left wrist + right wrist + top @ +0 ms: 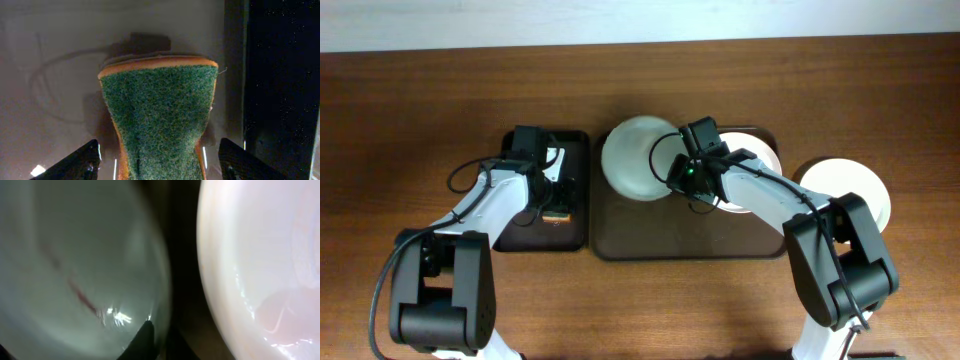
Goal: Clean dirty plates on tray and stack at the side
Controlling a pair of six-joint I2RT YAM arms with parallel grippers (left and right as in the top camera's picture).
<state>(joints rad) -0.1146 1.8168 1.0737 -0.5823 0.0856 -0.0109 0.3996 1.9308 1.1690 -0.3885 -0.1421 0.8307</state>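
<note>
Step in hand: seizing the smeared plate at the left of the tray. The right gripper sits at its rim; the fingers are nearly closed. The left gripper fingers are open around the sponge. Next move, as judged: secure the rim grip, then lift for scrubbing.

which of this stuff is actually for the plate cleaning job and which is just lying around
For the job:
- left plate, at the big tray's left end
- second plate, under the right arm
- third plate, on the table at the right
- big tray
- sponge

Just lying about:
- narrow tray
- table
</note>
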